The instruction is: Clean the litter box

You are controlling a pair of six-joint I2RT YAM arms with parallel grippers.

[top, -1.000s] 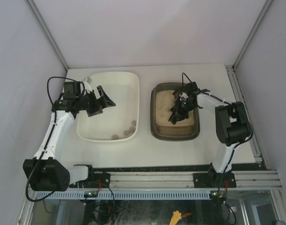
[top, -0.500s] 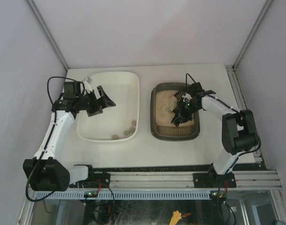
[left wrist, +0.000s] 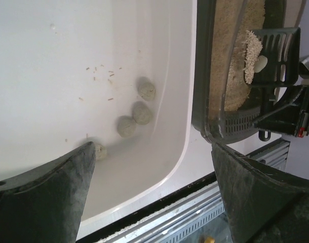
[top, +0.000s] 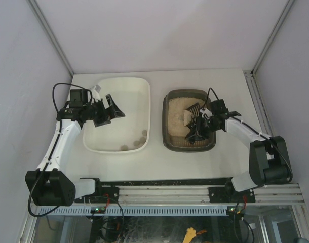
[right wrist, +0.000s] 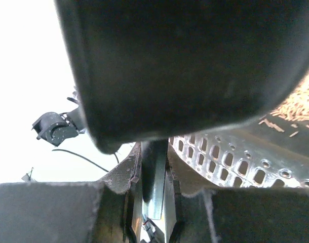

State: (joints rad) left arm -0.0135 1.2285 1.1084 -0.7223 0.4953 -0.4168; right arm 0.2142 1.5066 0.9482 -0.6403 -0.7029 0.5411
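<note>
Two arms, top view: left gripper (top: 111, 112) hovers, jaws apart, inside cream tub's (top: 129, 101) 9 o'clock rim | right arm elbows outward, forearm reaching toward 9 o'clock, right gripper (top: 196, 132) clamped on black scoop (top: 191, 109) above litter box (top: 165, 129), long axis 12–6 | left wrist: litter box at 1 o'clock beside tub | right wrist: scoop's handle pinched between fingers.
</note>
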